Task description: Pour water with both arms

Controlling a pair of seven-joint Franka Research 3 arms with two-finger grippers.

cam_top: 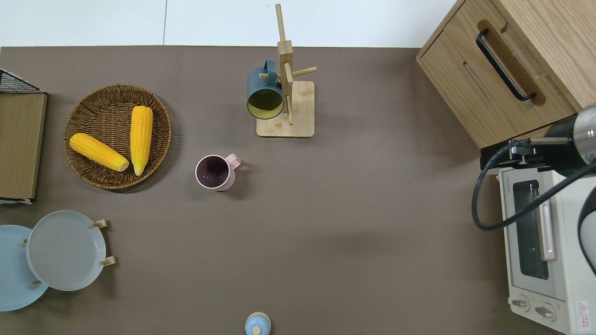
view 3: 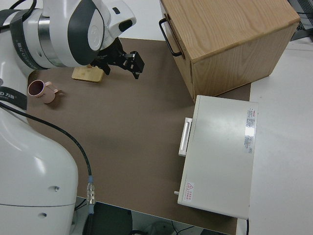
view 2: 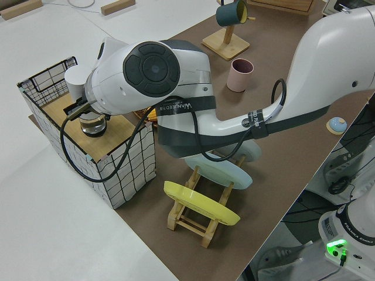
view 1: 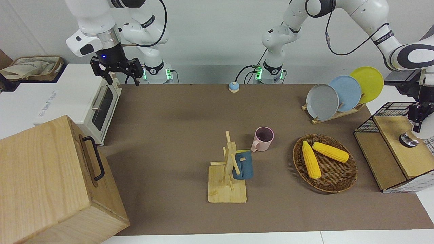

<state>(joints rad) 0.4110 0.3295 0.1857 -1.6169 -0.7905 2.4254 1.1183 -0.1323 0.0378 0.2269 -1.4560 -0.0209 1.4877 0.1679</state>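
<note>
My right gripper (view 1: 124, 80) is open and empty, up in the air over the corner of the white toaster oven (view 1: 86, 101); it also shows in the overhead view (cam_top: 514, 156) and the right side view (view 3: 122, 62). My left gripper (view 1: 417, 120) hangs over the wooden shelf (view 1: 403, 149) inside the wire basket (view 2: 88, 140) at the left arm's end of the table, gripping a white vessel (view 1: 408, 140) with a clear, metallic base, which also shows in the left side view (view 2: 91, 123). A pink mug (cam_top: 214, 172) stands upright mid-table. A blue mug (cam_top: 264, 93) hangs on a wooden rack (cam_top: 298, 107).
A wicker basket (cam_top: 93, 104) holds two corn cobs. Plates (view 1: 339, 95) stand in a rack. A wooden cabinet (view 1: 51, 183) with a black handle stands beside the toaster oven. A small blue bell (view 1: 233, 87) sits near the robots' edge.
</note>
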